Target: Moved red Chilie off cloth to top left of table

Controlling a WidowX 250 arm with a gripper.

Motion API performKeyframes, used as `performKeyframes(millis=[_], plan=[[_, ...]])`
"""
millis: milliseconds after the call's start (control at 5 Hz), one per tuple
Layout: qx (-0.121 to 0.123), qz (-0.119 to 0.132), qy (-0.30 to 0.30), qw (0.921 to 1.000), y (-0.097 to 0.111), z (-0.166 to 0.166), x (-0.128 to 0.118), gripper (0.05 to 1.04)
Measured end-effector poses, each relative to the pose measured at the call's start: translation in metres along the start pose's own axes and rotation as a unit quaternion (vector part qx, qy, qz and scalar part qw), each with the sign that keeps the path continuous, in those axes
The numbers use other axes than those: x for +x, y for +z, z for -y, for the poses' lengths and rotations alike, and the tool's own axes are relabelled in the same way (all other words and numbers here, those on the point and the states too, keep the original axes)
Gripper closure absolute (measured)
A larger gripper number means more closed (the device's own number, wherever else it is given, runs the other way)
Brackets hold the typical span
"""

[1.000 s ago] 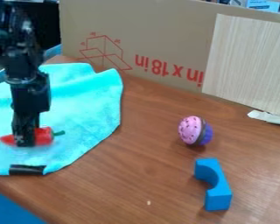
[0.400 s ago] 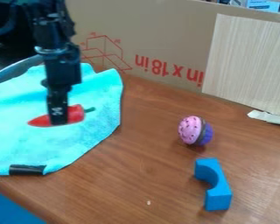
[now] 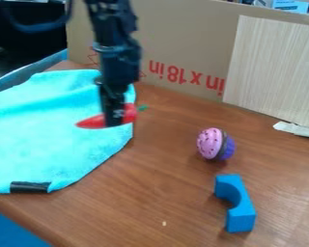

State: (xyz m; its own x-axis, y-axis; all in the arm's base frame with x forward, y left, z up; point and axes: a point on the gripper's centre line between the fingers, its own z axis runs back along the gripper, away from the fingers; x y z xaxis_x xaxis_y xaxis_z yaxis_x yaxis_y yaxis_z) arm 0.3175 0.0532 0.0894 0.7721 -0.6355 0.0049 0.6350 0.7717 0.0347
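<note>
Gripping a red chilli (image 3: 92,122), jaws closed above turquoise cloth (image 3: 47,135); brown wooden table (image 3: 163,188), cardboard (image 3: 183,38) behind.

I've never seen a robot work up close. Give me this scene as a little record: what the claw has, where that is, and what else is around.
Held: red chili, green stem pointing right
Holder: black claw, hanging downward
Where: at the cloth's right edge, as seen from the camera
Cloth: turquoise cloth, with a black strip at its near edge
Other items: pink and purple toy; blue block with a curved cutout, nearer the camera
Surface: brown wooden table
Behind: cardboard
</note>
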Motion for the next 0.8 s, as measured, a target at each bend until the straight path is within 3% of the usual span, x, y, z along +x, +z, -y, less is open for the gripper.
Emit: performKeyframes(millis=[400,600,800], plan=[[-0.004,-0.016,0.074,0.9971,-0.014,-0.030,0.073,0.615],[0.010,-0.019,0.091,0.9956,-0.029,-0.046,0.091,0.544],[0.027,-0.020,0.087,0.9956,-0.044,-0.049,0.093,0.240]])
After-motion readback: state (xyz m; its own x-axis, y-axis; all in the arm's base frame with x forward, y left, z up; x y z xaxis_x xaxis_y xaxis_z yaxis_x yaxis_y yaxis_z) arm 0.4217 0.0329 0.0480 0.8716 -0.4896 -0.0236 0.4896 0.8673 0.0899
